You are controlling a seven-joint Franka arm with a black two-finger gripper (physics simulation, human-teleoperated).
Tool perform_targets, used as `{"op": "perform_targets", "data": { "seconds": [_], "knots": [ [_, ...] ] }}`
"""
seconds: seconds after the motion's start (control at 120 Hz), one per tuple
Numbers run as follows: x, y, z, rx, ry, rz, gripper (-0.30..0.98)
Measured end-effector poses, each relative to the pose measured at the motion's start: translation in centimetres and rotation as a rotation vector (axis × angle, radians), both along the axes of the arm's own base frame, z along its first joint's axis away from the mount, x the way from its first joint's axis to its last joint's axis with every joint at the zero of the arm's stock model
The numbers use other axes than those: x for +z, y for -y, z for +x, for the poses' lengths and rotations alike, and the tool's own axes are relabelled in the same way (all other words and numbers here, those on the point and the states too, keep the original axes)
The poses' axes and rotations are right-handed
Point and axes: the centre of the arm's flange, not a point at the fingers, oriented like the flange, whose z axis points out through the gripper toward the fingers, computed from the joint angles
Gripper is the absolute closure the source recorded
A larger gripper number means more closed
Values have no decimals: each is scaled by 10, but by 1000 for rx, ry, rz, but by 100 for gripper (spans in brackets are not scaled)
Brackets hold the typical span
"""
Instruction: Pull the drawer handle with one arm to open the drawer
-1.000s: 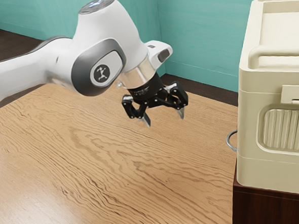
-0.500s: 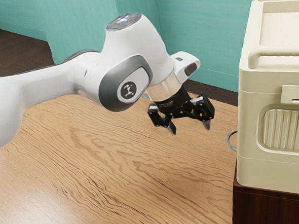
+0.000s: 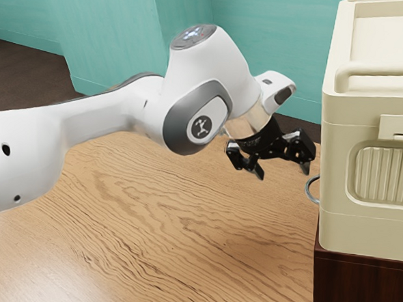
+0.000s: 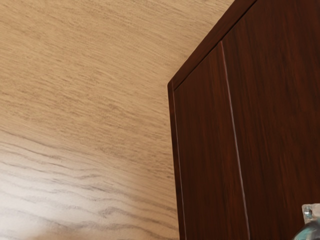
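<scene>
My gripper [image 3: 283,172] is open above the wooden table, its two fingertips apart with nothing between them. A curved metal handle [image 3: 310,190] juts out at the left edge of the cream box in the exterior view, just beyond and slightly below the fingertip nearer the box; whether they touch, I cannot tell. In the wrist view, a dark red-brown cabinet face [image 4: 280,115] has a thin pale seam along it. A shiny metal piece [image 4: 311,227] on that face, partly cut off at the corner, looks like part of the handle.
The cream box [image 3: 367,233] stands on the dark wooden cabinet [image 3: 360,291] at the exterior view's right. Light wooden table [image 3: 162,237] surface extends beneath the arm. Teal walls [image 3: 106,29] stand behind.
My arm has moved toward the exterior view's right, bringing the gripper close to the handle and the cabinet. The box and handle have not moved.
</scene>
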Motion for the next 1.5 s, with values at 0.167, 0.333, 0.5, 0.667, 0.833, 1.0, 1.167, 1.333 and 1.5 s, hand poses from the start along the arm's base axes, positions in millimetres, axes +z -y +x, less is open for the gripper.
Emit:
{"op": "perform_targets", "data": {
  "seconds": [0.167,0.333,0.5,0.667,0.833,1.0,1.167,1.333,1.5],
  "knots": [
    [-8,8,8,-13,6,-6,1],
    [-17,9,15,-20,5,0,1],
    [-23,12,15,-4,3,8,3],
    [-13,26,0,6,7,-19,5],
    [-17,30,-3,9,-1,-32,5],
    [-19,34,-2,14,13,-35,6],
    [-24,35,-2,28,17,-25,8],
    [-33,25,-1,61,-3,-19,14],
    [-37,22,-3,94,-20,-12,21]
  ]
}}
